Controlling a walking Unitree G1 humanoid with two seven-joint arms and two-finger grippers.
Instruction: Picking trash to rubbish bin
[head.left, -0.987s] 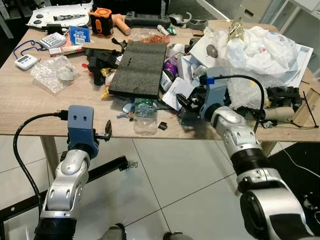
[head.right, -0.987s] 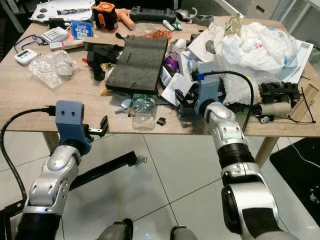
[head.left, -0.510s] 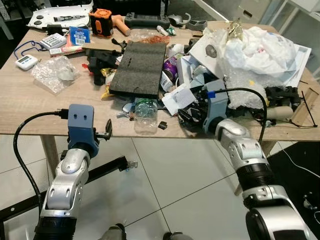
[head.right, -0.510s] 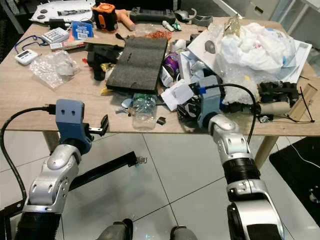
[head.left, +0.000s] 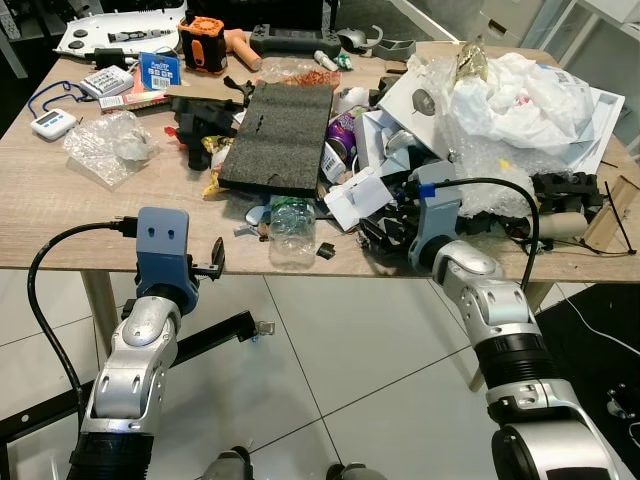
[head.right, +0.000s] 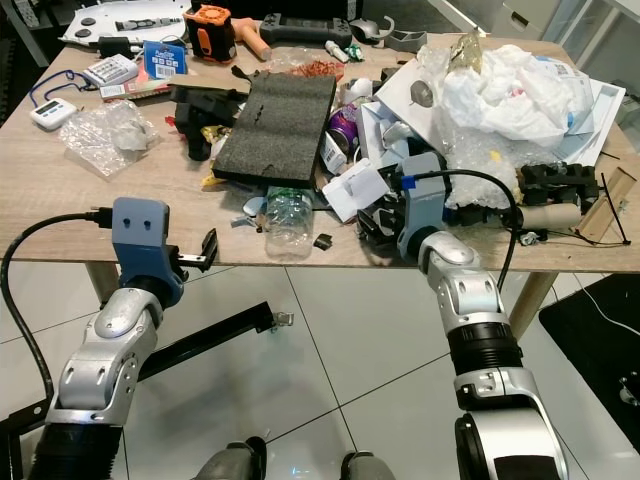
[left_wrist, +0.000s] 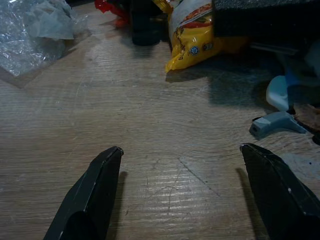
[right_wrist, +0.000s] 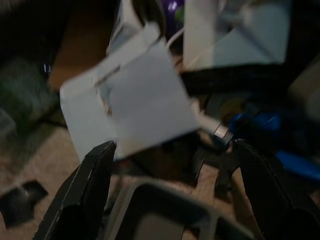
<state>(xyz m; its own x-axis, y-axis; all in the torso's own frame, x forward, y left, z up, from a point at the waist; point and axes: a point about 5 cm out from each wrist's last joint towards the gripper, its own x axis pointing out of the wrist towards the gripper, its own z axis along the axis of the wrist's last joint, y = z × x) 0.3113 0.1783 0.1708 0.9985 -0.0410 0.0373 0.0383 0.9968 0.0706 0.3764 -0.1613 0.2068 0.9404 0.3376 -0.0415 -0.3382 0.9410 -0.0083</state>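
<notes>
I've got the right gripper (right_wrist: 170, 165) at the front edge of the cluttered wooden desk (head.left: 60, 210), jaws spread and holding nothing, aimed at the grey plastic tray-like piece between its fingers, short of the folded white paper scrap (right_wrist: 137, 97) that lies just ahead, propped on the pile of rubbish beside the crushed clear plastic bottle (head.left: 291, 228). The wrist picture is blurred, so contact is hard to judge; the paper looks just ahead of the fingertips (right_wrist: 102, 155), not between them. My plan: ease forward until one edge of the grey piece sits between the jaws, pinch that edge only, and avoid the black cable and blue bit behind it. Lift straight up so the pile isn't dragged. Left gripper (left_wrist: 180, 165) idles spread over bare desk near a yellow snack wrapper (left_wrist: 200, 37). I can't see a bin.
</notes>
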